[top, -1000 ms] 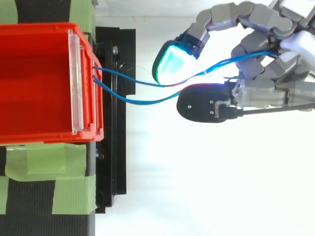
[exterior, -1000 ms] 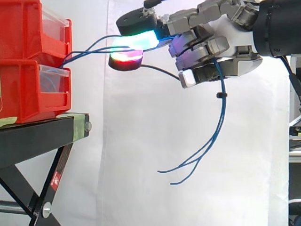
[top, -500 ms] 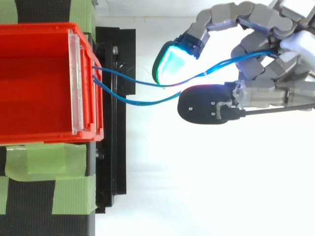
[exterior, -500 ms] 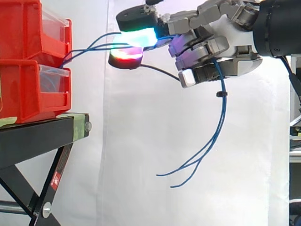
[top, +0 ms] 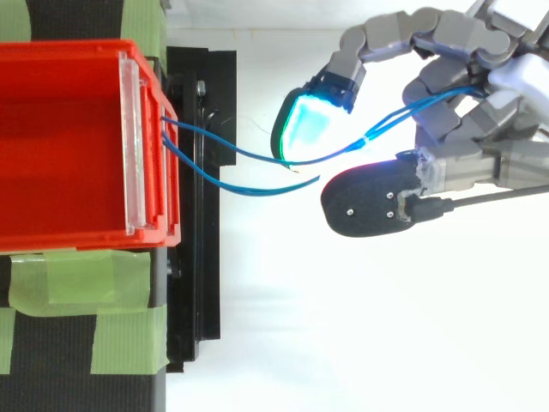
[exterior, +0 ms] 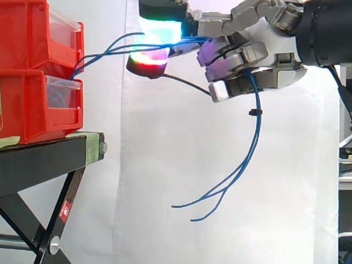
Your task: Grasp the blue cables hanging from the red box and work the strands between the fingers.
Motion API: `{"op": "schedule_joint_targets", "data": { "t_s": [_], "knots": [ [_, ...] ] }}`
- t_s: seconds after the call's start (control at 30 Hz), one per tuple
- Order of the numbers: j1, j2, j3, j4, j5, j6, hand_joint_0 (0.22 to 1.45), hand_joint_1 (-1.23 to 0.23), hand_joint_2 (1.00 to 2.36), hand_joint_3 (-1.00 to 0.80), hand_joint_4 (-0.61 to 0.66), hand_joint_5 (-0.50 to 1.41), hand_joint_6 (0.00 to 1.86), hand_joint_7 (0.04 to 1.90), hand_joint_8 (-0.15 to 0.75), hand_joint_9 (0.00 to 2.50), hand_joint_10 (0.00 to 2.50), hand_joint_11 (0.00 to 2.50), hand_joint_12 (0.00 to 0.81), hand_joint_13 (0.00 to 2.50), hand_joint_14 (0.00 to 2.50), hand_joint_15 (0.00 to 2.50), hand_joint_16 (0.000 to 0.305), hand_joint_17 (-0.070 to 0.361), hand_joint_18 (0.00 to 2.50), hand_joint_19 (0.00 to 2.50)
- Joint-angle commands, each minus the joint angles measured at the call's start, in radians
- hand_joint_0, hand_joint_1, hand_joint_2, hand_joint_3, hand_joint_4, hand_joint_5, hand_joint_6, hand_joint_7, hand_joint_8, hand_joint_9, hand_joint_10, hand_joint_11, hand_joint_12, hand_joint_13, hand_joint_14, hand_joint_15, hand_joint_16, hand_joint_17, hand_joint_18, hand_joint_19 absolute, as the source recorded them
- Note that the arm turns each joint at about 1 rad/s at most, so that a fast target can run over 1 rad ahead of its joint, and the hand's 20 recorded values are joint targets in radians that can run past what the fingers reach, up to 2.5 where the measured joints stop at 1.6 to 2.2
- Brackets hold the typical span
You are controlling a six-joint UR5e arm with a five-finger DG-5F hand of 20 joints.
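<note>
Blue cables (top: 257, 190) come out of the front of the red box (top: 60, 146) and run right into my hand (top: 480, 129). In the side view they leave between the two stacked red bins (exterior: 33, 104), pass between the curled fingers, then hang down (exterior: 256, 140) with loose ends curling left. The hand (exterior: 275, 44) is level with the upper bin, to its right. A green-glowing fingertip (exterior: 159, 25) is raised above the strands, and a red-glowing pad (exterior: 147, 61) sits just beneath them. From above, these two pads stand apart.
The bins rest on a black stand (exterior: 49, 159) with green tape (top: 77, 283) on its top. A white curtain hangs behind. Open air lies below the hand, to the right of the stand.
The green-glowing finger has lifted and the red-glowing pad has drawn away from it, opening a gap. The hanging cable ends have swung left.
</note>
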Motion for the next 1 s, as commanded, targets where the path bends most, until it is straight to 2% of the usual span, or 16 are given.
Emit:
{"op": "schedule_joint_targets", "data": {
  "t_s": [0.0,0.1,0.2,0.27,0.37,0.53,0.67,0.97],
  "knots": [
    [0.0,0.0,0.0,0.0,0.001,0.0,0.9,-0.75,1.01,-0.69,0.19,0.25,0.65,1.03,0.492,1.27,2.5,2.46,0.646,1.79,2.5,1.41,0.248,0.186,2.42,0.51],
    [0.0,0.0,0.0,0.0,0.0,0.0,0.92,-0.76,1.01,-0.62,0.17,0.24,0.7,1.01,0.492,1.27,2.5,2.46,0.646,1.79,2.5,1.41,0.248,0.186,2.42,0.51],
    [0.0,0.0,0.0,0.0,0.0,0.0,0.93,-0.76,1.02,-0.48,0.15,0.22,0.76,0.98,0.492,1.27,2.5,2.46,0.646,1.79,2.5,1.41,0.248,0.186,2.42,0.51],
    [0.0,0.0,0.0,0.0,0.0,0.0,0.96,-0.76,1.02,-0.27,0.16,0.19,0.85,0.94,0.492,1.27,2.5,2.46,0.646,1.79,2.5,1.41,0.248,0.186,2.42,0.51],
    [0.0,0.0,0.0,0.0,0.0,-0.001,0.99,-0.75,1.02,-0.16,0.17,0.17,0.89,0.9,0.492,1.27,2.5,2.46,0.646,1.79,2.5,1.41,0.248,0.186,2.42,0.51],
    [0.0,0.0,0.0,0.0,0.0,0.0,1.02,-0.74,1.01,-0.08,0.19,0.16,0.78,0.93,0.492,1.27,2.5,2.46,0.646,1.79,2.5,1.41,0.248,0.186,2.42,0.51],
    [0.001,0.0,0.0,0.0,0.0,0.0,1.02,-0.75,1.01,-0.11,0.18,0.14,0.74,0.94,0.492,1.27,2.5,2.46,0.646,1.79,2.5,1.41,0.248,0.186,2.42,0.51],
    [0.0,0.001,0.0,0.003,0.0,0.0,1.02,-0.79,1.02,-0.13,0.18,0.04,0.81,0.9,0.492,1.27,2.5,2.46,0.646,1.79,2.5,1.41,0.248,0.186,2.42,0.51]
  ]
}}
